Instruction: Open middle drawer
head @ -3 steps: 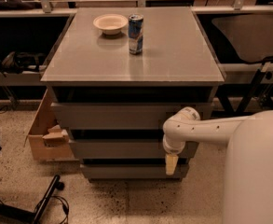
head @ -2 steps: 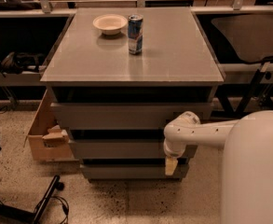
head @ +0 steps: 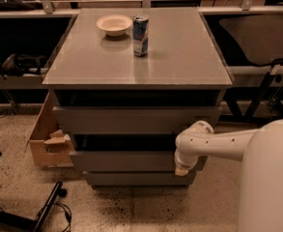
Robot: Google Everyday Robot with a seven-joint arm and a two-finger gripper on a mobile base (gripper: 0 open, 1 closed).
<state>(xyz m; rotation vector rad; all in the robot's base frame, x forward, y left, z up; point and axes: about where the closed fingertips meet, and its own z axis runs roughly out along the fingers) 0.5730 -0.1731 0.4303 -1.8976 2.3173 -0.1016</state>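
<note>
The middle drawer [head: 126, 161] is the medium-height grey front of the grey cabinet, below the taller top front [head: 131, 120] and above the short, narrow bottom front [head: 131, 179]. A dark gap shows above it and it stands a little out from the cabinet. My gripper [head: 182, 168] hangs from the white arm [head: 218, 144] at the right end of this front, against its lower edge. The gripper's fingertips show below the arm's wrist, at the drawer's lower edge.
A white bowl [head: 114, 24] and a blue can [head: 140, 29] stand on the cabinet top [head: 179, 57]. An open cardboard box [head: 47, 139] sits on the floor at the left, with cables and a black stand [head: 44, 211] at the lower left. My white body [head: 271, 187] fills the lower right.
The gripper and the middle drawer front have shifted slightly toward me, and the dark gap above the front has grown a little. The bowl and can have not moved.
</note>
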